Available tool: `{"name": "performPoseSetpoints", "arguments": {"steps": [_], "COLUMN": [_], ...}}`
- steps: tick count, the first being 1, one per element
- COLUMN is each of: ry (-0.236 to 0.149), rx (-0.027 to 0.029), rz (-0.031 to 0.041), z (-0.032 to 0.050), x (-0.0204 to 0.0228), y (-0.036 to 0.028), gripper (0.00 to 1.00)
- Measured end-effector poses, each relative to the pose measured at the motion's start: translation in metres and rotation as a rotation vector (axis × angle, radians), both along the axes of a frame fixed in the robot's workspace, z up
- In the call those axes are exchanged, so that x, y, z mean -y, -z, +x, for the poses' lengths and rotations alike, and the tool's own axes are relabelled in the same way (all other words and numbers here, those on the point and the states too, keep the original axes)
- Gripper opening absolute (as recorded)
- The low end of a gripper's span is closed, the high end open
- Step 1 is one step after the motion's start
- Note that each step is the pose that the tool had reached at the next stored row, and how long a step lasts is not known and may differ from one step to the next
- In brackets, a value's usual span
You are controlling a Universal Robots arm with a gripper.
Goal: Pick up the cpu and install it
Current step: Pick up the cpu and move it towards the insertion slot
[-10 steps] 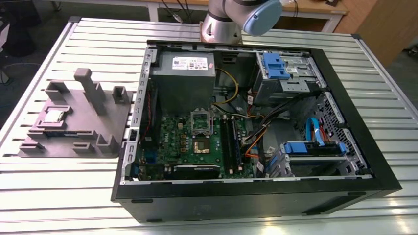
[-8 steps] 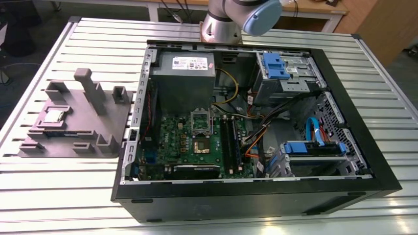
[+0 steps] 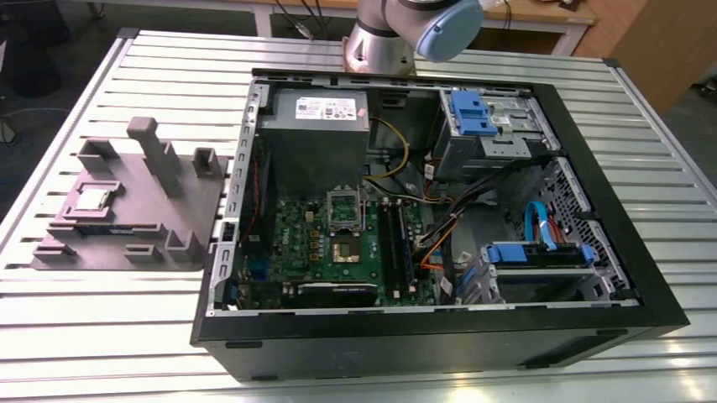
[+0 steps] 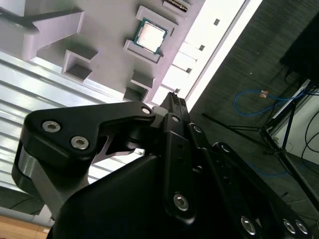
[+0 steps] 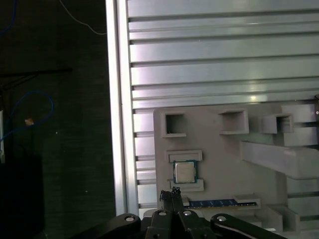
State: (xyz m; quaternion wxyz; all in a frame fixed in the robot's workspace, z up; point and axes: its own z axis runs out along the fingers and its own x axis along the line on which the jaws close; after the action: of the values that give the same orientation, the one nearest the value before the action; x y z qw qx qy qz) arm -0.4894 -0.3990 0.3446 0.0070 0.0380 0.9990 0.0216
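Observation:
The cpu [image 3: 90,199] is a small square chip with a silvery top. It lies flat in a shallow pocket of the grey holder block [image 3: 134,243] on the table, at the exterior view's left. In both wrist views the cpu [image 5: 184,172] [image 4: 151,34] shows a short way beyond the gripper's tips. My gripper [image 5: 171,193] [image 4: 174,100] hangs above the block near the chip, its black fingers [image 4: 168,117] pressed together with nothing between them. The motherboard's socket [image 3: 348,248] in the open computer case [image 3: 610,210] has its metal frame lifted.
The holder block [image 5: 219,149] carries raised posts and pockets, plus a memory stick [image 5: 214,203] beside the chip. The slatted metal table [image 3: 67,327] ends close to the block. Inside the case are a power supply [image 3: 316,126], cables and blue drive bays [image 3: 541,256].

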Motion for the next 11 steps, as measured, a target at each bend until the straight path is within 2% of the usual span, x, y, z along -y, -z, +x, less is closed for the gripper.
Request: {"name": "performPoseSetpoints", "arguments": {"steps": [3,5,11], "ry": [0.000,0.000,0.000], "rx": [0.0000,0.0001,0.0000], "rz": [0.0000,0.0001,0.0000], "z": [-0.0004,-0.0121,-0.0130], "x": [0.0000,0.0000,0.0000], "y": [0.0000,0.0012,0.0013], "gripper": [0.10,0.10,0.10]}}
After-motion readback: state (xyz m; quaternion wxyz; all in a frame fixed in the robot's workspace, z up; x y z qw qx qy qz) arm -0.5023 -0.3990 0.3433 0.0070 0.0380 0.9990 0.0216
